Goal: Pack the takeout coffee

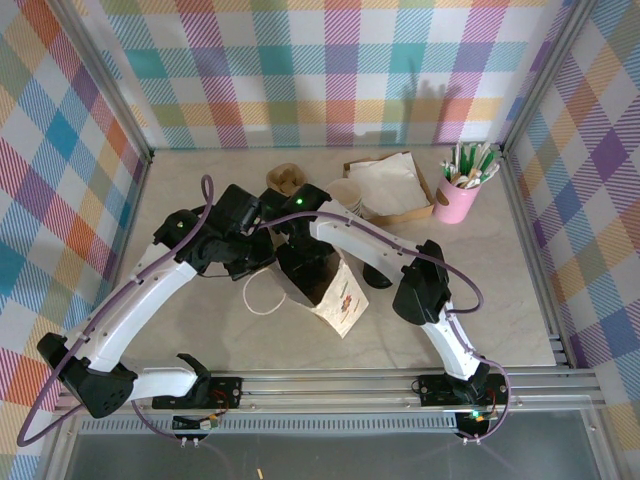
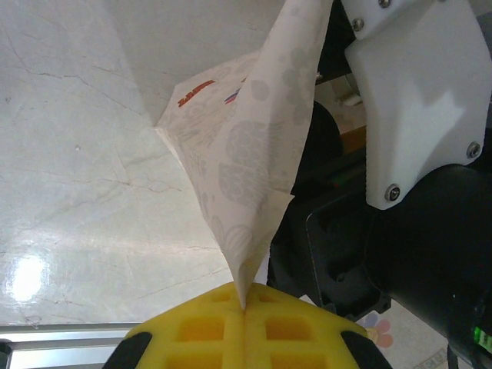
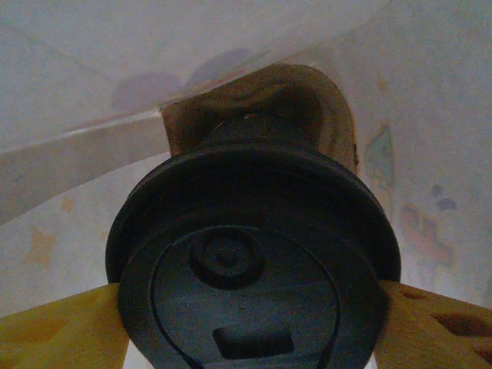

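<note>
We find the left gripper [image 2: 244, 304] closed to a narrow pinch on one edge of the paper bag [image 2: 246, 154], its yellow fingers [image 2: 192, 334] meeting on the sheet. The right gripper [image 3: 246, 330] clamps the takeout coffee [image 3: 254, 223] at 3 and 9 o'clock, inside the bag, whose walls stand close all round. On the table [image 1: 520, 300], a black lid lies at 3 o'clock of the bag; a cardboard tray [image 1: 395, 185] sits at 1 o'clock
</note>
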